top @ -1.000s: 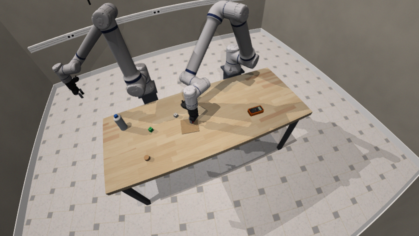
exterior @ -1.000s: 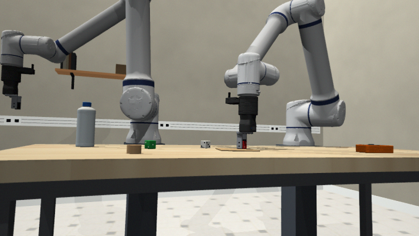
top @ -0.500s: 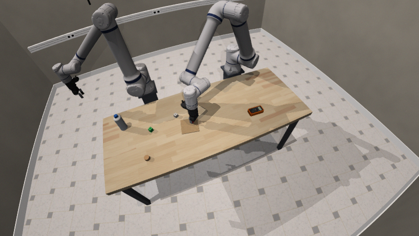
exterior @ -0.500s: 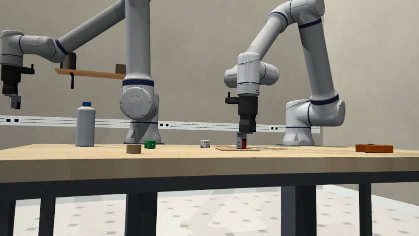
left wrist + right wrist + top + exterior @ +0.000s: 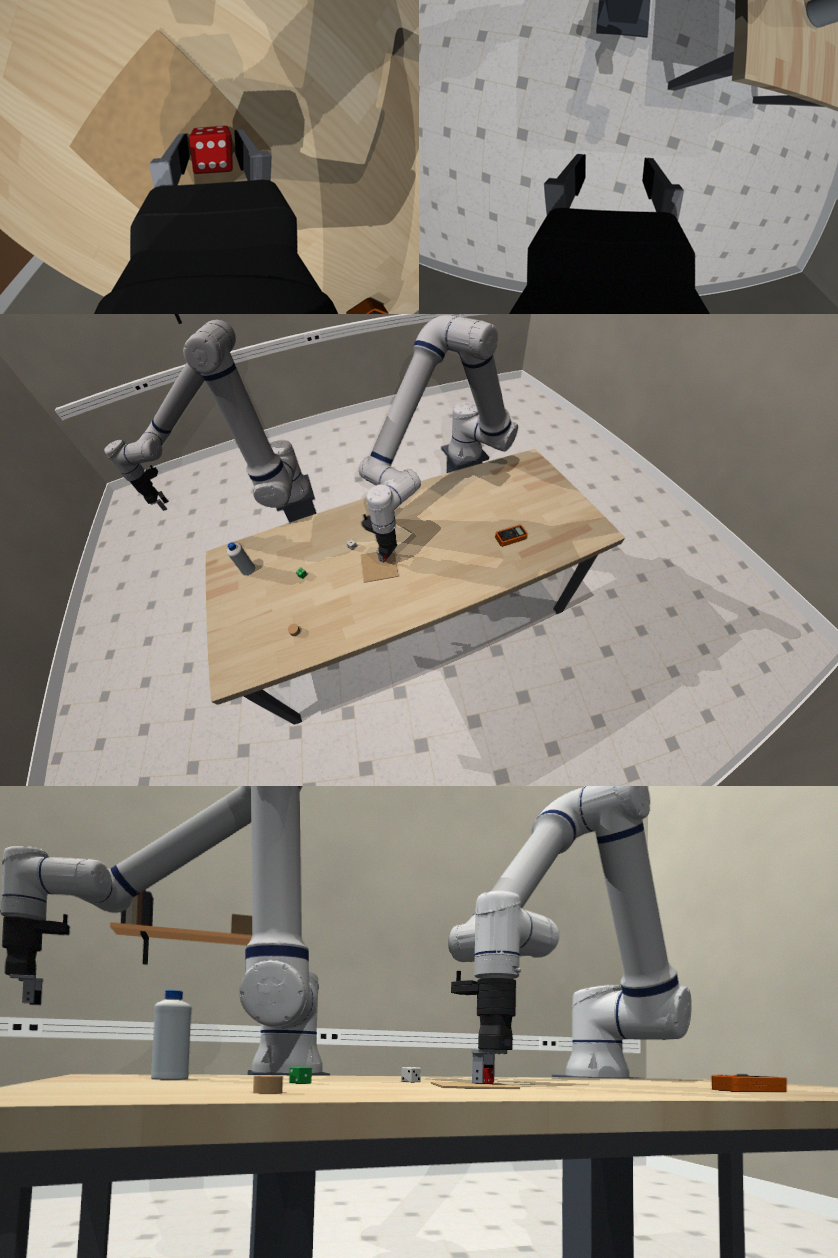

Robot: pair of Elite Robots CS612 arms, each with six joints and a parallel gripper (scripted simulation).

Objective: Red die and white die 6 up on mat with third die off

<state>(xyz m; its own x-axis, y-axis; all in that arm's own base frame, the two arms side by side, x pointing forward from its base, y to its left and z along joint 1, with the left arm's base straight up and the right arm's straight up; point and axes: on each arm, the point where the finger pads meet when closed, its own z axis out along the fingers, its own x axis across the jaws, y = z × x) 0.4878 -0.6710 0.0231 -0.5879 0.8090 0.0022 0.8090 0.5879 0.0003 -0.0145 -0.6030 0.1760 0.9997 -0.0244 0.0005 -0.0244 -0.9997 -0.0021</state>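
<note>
The red die [image 5: 385,559] [image 5: 489,1075] [image 5: 210,153] sits on the brown mat [image 5: 375,571] [image 5: 451,1084] [image 5: 118,118] with its 6 face up and 5 on one side. My left gripper [image 5: 211,144] is open around it, with a gap on each side. The white die [image 5: 351,544] [image 5: 410,1074] lies on the table off the mat, behind it; its top is too small to read surely. The green die [image 5: 300,572] [image 5: 300,1075] is on the table, off the mat. My right gripper [image 5: 162,500] [image 5: 32,997] [image 5: 614,167] is open and empty over the floor, beyond the table's end.
A grey bottle [image 5: 241,560] [image 5: 171,1041] with a blue cap stands near the table end, past the green die. A small brown cylinder [image 5: 293,630] [image 5: 267,1084] is near the front. An orange multimeter [image 5: 511,535] [image 5: 748,1083] lies on the mat's other side.
</note>
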